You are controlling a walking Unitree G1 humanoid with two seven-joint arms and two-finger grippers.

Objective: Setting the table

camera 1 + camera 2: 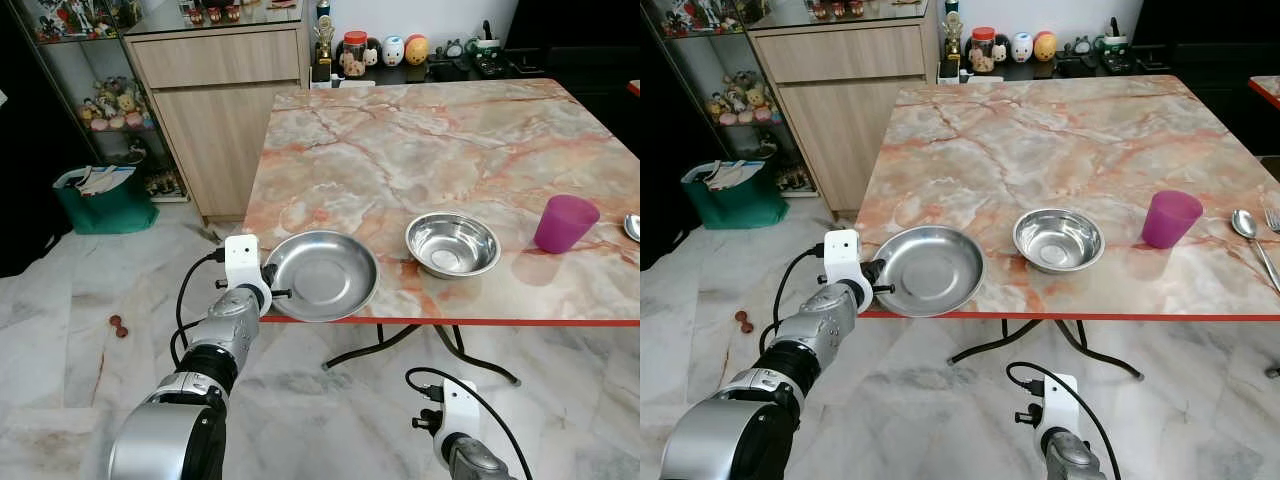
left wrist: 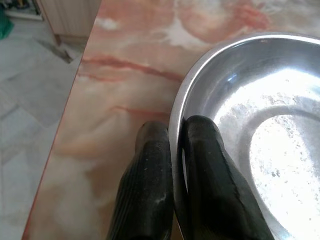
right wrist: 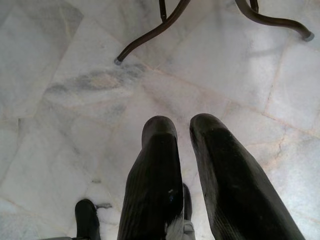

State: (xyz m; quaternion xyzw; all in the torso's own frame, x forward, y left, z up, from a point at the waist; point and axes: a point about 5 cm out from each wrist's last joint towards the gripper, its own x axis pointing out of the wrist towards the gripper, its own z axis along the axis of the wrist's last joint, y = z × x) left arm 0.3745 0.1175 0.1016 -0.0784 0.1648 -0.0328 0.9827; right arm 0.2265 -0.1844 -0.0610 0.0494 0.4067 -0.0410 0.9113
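one steel plate [image 1: 322,275] clamped at its rim by the left gripper [image 2: 170,132], one bowl [image 1: 452,244], one purple cup [image 1: 565,223].

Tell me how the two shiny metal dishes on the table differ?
The steel plate is wide and shallow; the steel bowl is narrower and deeper. The plate sits at the table's near corner, overhanging the edge, while the bowl rests fully on the marble. The left claw pinches the plate's rim; nothing touches the bowl. Both are round, shiny and empty.
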